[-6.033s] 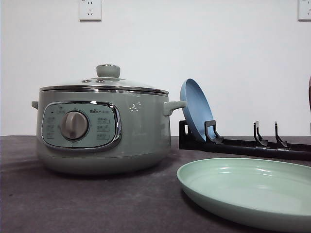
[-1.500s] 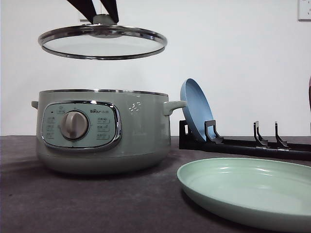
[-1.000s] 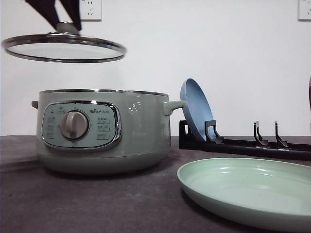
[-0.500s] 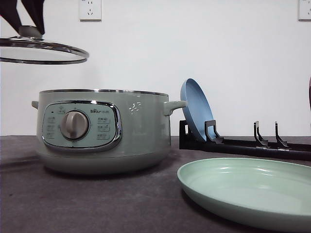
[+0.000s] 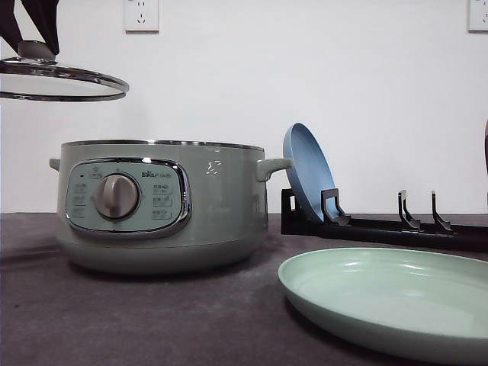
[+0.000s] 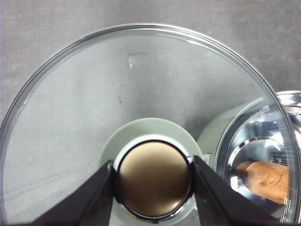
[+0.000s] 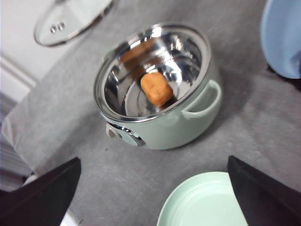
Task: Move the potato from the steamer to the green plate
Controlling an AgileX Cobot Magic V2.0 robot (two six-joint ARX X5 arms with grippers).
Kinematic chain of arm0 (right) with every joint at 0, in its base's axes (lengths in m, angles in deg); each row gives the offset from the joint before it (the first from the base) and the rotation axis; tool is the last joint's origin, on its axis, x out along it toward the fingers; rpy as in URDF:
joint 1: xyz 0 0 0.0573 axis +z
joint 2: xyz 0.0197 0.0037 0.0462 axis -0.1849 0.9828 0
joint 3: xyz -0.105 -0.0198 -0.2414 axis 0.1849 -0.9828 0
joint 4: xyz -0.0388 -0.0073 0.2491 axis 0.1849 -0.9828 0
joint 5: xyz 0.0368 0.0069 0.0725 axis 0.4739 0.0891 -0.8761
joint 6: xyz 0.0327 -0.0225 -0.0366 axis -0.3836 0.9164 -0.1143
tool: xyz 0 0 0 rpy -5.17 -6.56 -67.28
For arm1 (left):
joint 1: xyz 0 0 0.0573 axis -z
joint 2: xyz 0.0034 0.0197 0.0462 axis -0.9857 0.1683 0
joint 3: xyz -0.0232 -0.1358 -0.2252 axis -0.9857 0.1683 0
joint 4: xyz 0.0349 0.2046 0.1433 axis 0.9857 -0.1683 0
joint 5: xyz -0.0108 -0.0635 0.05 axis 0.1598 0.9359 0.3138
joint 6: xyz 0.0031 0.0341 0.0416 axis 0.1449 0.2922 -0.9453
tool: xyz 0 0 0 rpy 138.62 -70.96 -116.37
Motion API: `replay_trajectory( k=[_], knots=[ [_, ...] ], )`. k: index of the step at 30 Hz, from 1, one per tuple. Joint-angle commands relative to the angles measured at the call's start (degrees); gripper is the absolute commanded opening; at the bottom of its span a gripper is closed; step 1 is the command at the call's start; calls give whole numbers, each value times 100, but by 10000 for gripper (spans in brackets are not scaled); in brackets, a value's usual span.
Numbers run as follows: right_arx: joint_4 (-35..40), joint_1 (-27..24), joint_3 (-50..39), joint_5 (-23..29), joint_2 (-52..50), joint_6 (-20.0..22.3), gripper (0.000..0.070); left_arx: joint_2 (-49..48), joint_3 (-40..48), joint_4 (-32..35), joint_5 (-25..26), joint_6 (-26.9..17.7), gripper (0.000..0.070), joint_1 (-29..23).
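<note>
The sage-green steamer [image 5: 160, 206] stands open at the left of the table. Inside its shiny bowl lies the orange-brown potato [image 7: 156, 89], which the left wrist view picks up through the glass [image 6: 265, 181]. My left gripper [image 5: 33, 44] is shut on the knob of the glass lid [image 5: 69, 82] and holds it high, left of the pot. The pale green plate [image 5: 389, 301] lies flat at the front right. My right gripper [image 7: 153, 188] hangs open above the table, over the gap between steamer [image 7: 160, 127] and green plate [image 7: 207, 202].
A blue plate [image 5: 305, 171] leans upright in a black rack [image 5: 381, 229] behind the green plate, right of the steamer's side handle. Dark grey cloth covers the table. A white wall with sockets stands behind.
The lid was on the pot, then lifted off by my left gripper and carried left; in the last half second it shifted only slightly further left.
</note>
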Motion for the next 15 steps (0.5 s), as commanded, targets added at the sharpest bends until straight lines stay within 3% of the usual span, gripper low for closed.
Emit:
replay_trajectory(
  k=[1,10,15],
  knots=[
    [61,203,447,-7,590,345,617,-114,-260,181,48,13,0,-4],
    [-445,986,2839,39,3251,869,616,-114,-260,173,48,13,0,-4],
    [-952,1339,4259,455,4548,1328,616,-114,-260,185,48,13,0,-4]
  ],
)
